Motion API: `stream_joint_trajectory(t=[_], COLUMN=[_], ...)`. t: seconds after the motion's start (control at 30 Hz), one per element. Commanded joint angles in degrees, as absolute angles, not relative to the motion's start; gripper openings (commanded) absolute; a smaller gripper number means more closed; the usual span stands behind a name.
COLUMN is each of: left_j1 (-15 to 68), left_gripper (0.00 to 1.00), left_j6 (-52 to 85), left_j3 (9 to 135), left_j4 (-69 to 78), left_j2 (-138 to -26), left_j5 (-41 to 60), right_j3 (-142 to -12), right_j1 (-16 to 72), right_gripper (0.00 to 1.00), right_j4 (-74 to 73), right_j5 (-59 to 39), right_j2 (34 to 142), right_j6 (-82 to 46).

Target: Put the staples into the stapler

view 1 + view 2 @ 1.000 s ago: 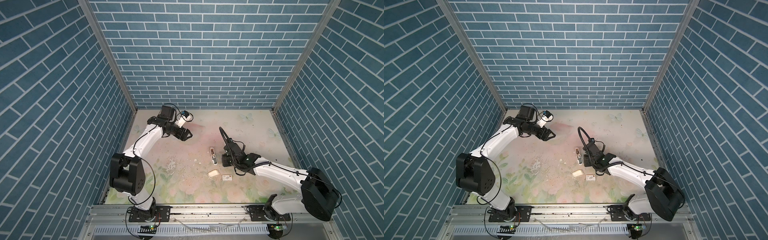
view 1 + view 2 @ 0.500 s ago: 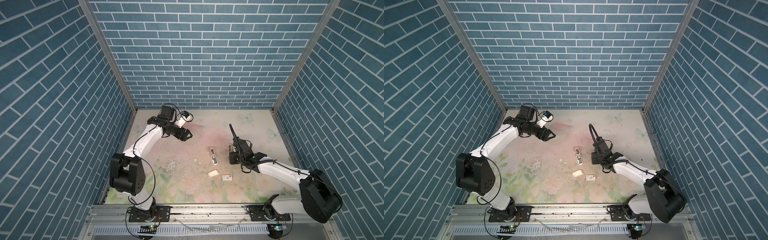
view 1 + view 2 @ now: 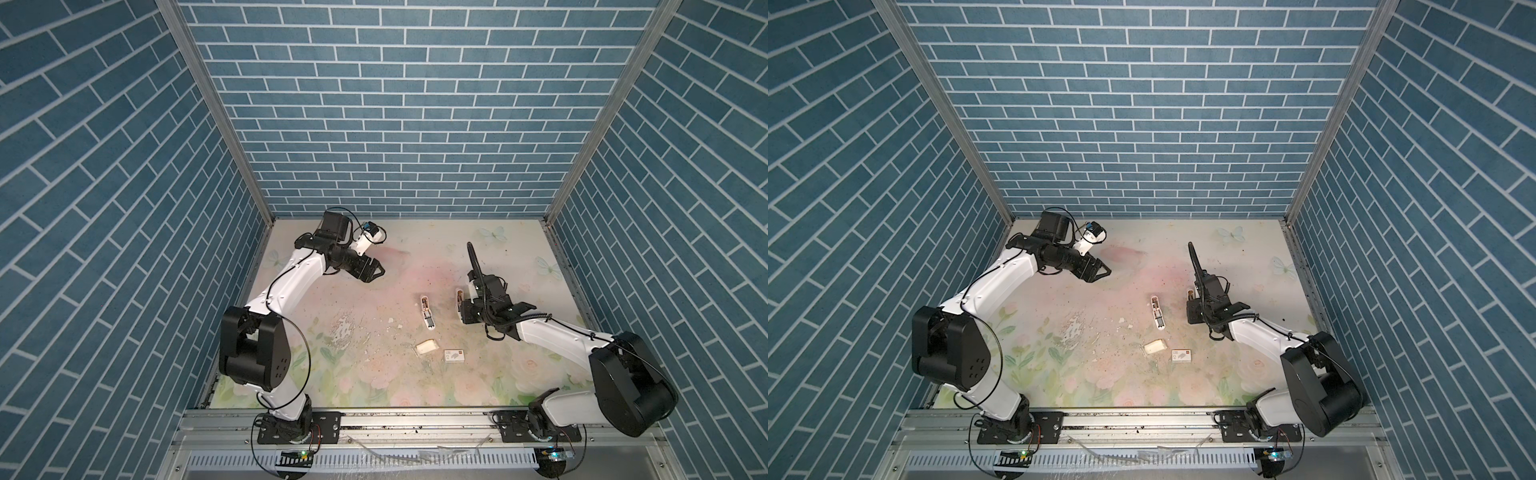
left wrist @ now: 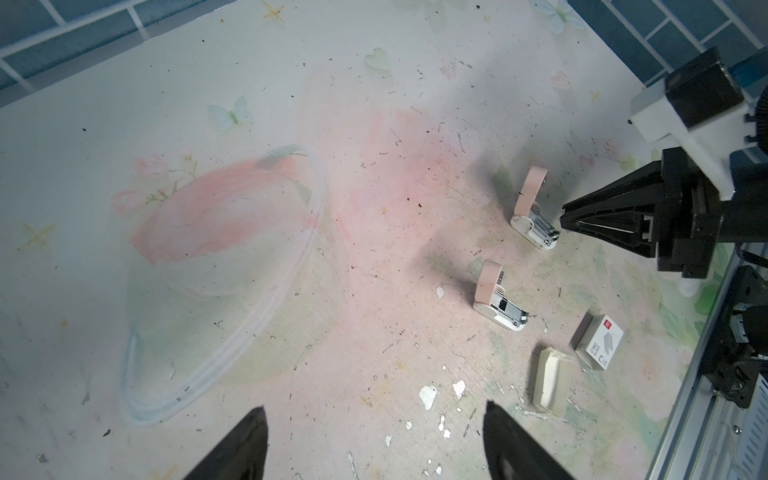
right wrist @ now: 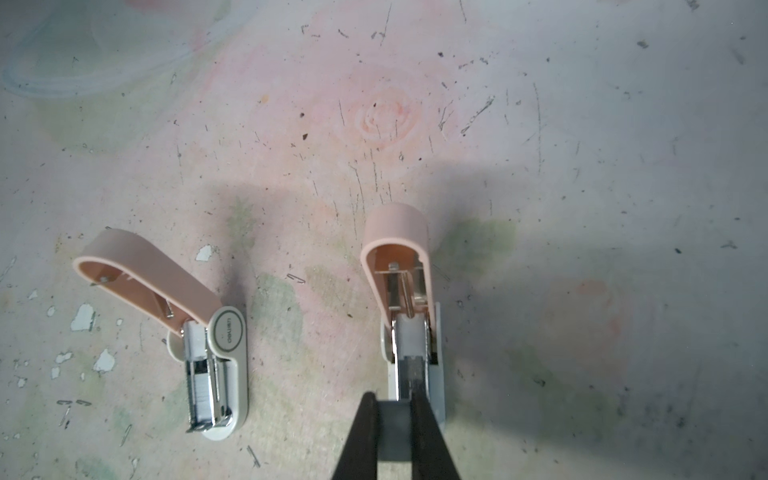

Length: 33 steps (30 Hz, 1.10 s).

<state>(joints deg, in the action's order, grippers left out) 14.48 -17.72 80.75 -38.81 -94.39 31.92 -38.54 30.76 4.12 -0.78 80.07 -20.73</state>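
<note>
Two small staplers lie on the table with their pink lids swung up, one (image 3: 426, 312) (image 3: 1157, 314) (image 5: 216, 365) (image 4: 500, 307) left of the other (image 3: 459, 300) (image 3: 1190, 295) (image 5: 409, 316) (image 4: 534, 216). My right gripper (image 5: 394, 397) (image 3: 461, 312) (image 3: 1192, 309) (image 4: 562, 220) is at the front end of the right-hand stapler. It is shut on a grey strip of staples (image 5: 409, 375), whose far end lies in that stapler's metal channel. Far to the back left, my left gripper (image 4: 374, 411) (image 3: 376, 270) (image 3: 1104, 270) hovers open and empty.
A small white box with a red mark (image 3: 454, 355) (image 3: 1181, 355) (image 4: 598, 343) and a cream tray (image 3: 427, 346) (image 3: 1154, 347) (image 4: 550, 384) lie near the front of the staplers. Loose staples and white flakes litter the floral table top. Blue brick walls enclose the table.
My right arm has swung to the right, uncovering the right-hand stapler and ending at its front end. The left arm has stayed still.
</note>
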Motion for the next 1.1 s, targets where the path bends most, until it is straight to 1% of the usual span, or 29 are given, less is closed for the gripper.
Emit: stream_joint_trajectory(t=[0.0, 0.43, 0.7, 1.07], left_j1=[14.1, 14.1, 14.1, 14.1], left_gripper=[0.83, 0.82, 0.83, 0.83], left_j6=[-18.5, -18.3, -18.4, -18.4], left_j3=[80.6, 80.8, 80.6, 80.6], left_j4=[-39.6, -39.5, -39.4, -39.3], left_j2=[-94.8, -95.6, -95.8, -96.0], left_j5=[32.1, 32.2, 32.1, 32.1], right_j3=[-38.7, -38.5, -38.1, -38.7], right_j1=[30.2, 30.0, 30.0, 29.9], right_gripper=[0.09, 0.10, 0.09, 0.09], right_j4=[2.8, 1.2, 0.7, 0.4], right_j5=[-2.1, -1.7, 0.9, 0.9], right_j2=[81.4, 83.9, 84.3, 85.7], right_j6=[-17.8, -17.1, -16.9, -16.6])
